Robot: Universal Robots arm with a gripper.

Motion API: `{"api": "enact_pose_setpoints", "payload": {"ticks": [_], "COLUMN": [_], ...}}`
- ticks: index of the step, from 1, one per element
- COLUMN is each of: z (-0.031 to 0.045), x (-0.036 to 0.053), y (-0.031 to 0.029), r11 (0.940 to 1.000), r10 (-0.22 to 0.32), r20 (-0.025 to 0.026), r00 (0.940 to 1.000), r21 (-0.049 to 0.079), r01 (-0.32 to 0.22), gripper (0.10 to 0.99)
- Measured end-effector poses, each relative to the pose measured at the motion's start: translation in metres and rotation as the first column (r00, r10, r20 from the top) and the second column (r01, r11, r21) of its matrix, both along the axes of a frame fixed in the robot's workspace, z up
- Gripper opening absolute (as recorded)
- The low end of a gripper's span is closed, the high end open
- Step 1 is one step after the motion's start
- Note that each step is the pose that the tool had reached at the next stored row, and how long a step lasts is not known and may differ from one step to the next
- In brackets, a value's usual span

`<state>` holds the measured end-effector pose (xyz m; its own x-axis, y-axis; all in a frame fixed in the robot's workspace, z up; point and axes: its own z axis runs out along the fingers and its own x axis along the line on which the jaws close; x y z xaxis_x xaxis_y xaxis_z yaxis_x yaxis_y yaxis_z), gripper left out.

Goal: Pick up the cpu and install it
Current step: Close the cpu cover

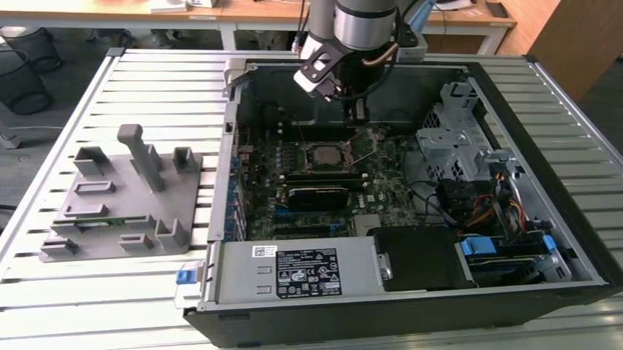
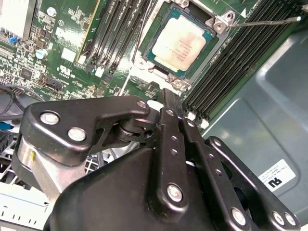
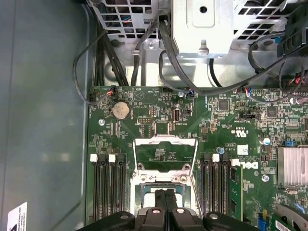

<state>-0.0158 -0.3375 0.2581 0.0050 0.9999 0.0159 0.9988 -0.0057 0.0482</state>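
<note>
Jaws pressed together, empty, near cpu point(image 2: 179, 45) flat in socket point(image 2: 220, 23), metal top up.

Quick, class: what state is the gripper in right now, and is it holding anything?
Gripper: shut, holding nothing; the cpu lies in its socket, apart from the fingertips.
</note>
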Motion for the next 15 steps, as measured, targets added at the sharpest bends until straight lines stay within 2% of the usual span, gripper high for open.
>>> {"api": "enact_pose_setpoints", "payload": {"ticks": [15], "z": [0.0000], "x": [0.0101], "y": [0.0000], "r11": [1.0000], "r10": [0.000], "r20": [0.0000], "r00": [1.0000], "r21": [0.000], "r01": [0.000], "gripper": [0.106]}}
